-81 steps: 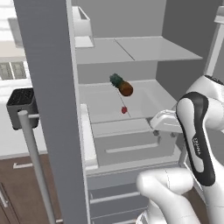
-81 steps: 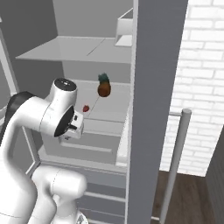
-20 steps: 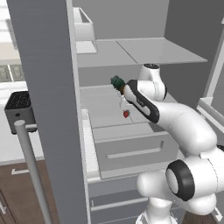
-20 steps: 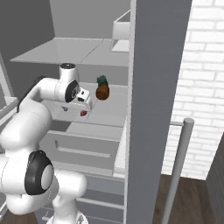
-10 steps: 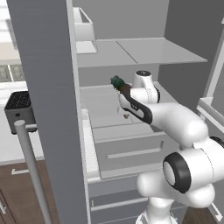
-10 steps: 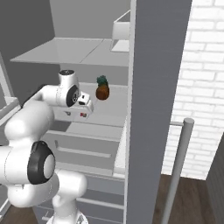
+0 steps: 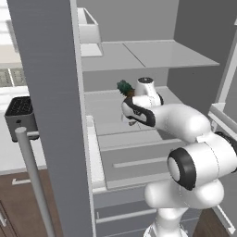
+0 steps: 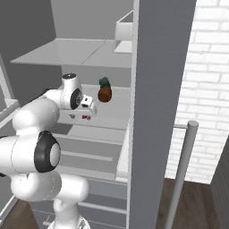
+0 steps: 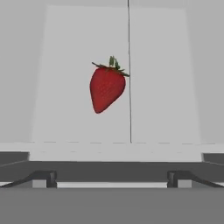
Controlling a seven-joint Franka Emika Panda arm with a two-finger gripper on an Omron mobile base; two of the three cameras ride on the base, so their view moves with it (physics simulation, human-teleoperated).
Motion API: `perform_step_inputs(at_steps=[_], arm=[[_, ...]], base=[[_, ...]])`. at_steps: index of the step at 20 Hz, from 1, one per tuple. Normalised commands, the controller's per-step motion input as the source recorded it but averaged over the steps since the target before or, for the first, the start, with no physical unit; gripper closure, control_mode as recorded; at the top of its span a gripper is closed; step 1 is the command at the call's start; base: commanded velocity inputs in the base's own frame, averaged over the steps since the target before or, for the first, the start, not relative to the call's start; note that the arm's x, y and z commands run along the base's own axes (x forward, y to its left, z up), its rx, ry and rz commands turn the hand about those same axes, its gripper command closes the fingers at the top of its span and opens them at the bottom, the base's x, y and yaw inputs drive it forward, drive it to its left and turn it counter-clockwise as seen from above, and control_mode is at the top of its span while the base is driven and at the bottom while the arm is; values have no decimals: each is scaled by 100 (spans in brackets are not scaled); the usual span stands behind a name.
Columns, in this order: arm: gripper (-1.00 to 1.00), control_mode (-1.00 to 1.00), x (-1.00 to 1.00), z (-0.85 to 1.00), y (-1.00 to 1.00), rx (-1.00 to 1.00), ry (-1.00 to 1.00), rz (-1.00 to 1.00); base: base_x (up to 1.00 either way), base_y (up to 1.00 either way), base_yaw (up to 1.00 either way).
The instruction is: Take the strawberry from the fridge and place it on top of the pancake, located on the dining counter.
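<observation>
A small red strawberry [image 9: 106, 89] with a green leafy top lies on the pale middle shelf of the open fridge [image 7: 46, 92], a short way ahead of my gripper [image 9: 112, 177]. The two dark fingertips [image 9: 43, 177] stand wide apart, open, with nothing between them. In the right base view a speck of the strawberry [image 8: 85, 117] shows just under the hand, where the gripper [image 8: 82, 114] hovers low over the shelf. From the left base side the gripper [image 7: 130, 119] covers the berry. The pancake and the dining counter are out of view.
A small pineapple [image 7: 124, 88] [image 8: 104, 93] stands at the back of the same shelf, just beyond the hand. A white box [image 7: 88, 32] sits on the inside of the door, beside the upper shelf. Drawers [image 7: 134, 162] lie below. The door's handle bar [image 8: 181, 170] stands right; a black toaster [image 7: 19, 111] left.
The arm has swung from outside the fridge onto the middle shelf. Over the last second the hand has dropped and slid closer to the strawberry. The jaws have stayed wide.
</observation>
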Motion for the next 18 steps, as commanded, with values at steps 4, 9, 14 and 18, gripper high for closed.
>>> perform_step_inputs(at_steps=[4,9,14,18], arm=[[-100,-100,33,-12,4,-4,0,0],[-100,-100,33,-10,1,-3,0,0],[-100,-100,11,-22,0,-6,0,0],[-100,-100,27,-17,9,-4,0,0]], base=[[0,0,0],[0,0,0],[0,0,0],[0,0,0]])
